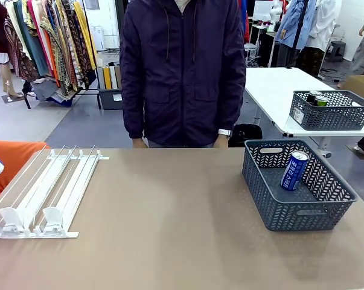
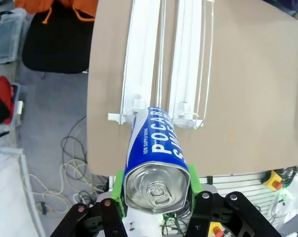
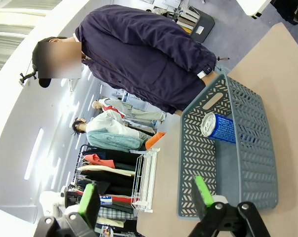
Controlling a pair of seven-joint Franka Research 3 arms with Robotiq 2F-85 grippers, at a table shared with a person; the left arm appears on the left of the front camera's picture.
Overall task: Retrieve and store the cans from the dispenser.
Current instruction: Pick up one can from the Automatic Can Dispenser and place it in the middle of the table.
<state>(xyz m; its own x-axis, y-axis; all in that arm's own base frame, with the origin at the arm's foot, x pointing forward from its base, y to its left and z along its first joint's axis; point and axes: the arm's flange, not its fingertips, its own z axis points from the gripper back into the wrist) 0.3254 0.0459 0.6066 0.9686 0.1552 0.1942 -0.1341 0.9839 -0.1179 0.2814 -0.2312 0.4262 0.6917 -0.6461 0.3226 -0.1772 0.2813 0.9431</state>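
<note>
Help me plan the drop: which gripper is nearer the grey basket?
Right. The right gripper is held open beside the basket; the left gripper, shut on a blue can, is above the dispenser.

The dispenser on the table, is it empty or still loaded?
Empty: the dispenser rails lie bare, with both pusher tabs at the near end.

Left gripper (image 2: 156,197) clamps its fingers tight; right gripper (image 3: 146,197) fingers spread wide apart.

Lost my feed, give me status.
Left gripper shut on blue can above dispenser. Right gripper open, empty. Another can in basket. Nothing blocking.
</note>
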